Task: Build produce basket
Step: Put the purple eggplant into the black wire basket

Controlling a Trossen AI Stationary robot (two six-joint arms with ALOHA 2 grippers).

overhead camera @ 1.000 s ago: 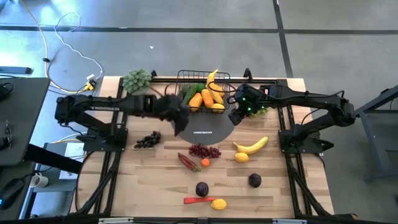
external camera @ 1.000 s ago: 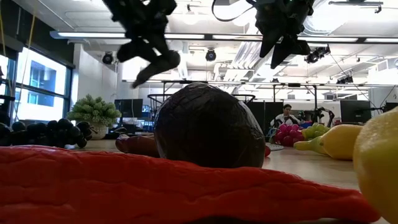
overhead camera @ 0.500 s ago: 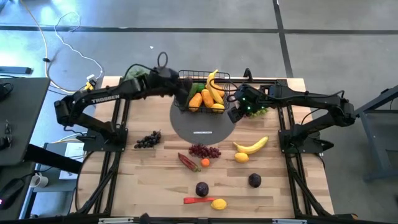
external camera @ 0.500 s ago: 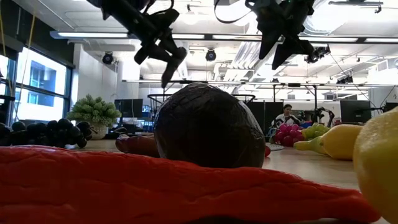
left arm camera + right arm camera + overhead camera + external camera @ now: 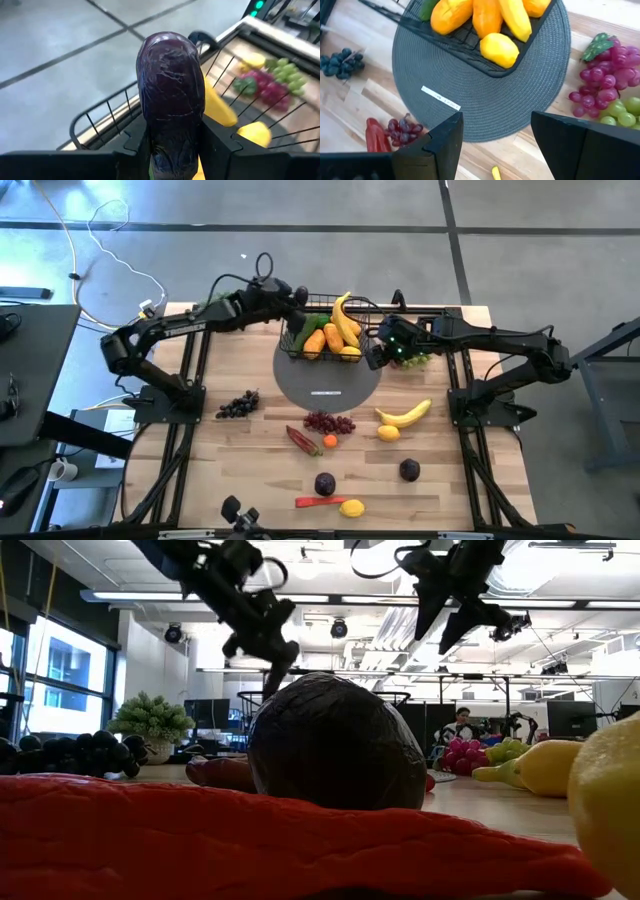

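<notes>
Basket (image 5: 322, 328), a black wire-mesh rectangle already stacked with long orange fruit, a banana and a lemon, sits on a flat grey woven round mat (image 5: 485, 102), directly beneath and ahead of the left gripper (image 5: 172, 142). That claw is clenched on a glossy dark purple eggplant (image 5: 171, 95), carried high, presumably to clear the rim before lowering. Its long axis runs across the fingers. Beside the basket, the right gripper (image 5: 495, 137) hangs released, holding nothing.
</notes>
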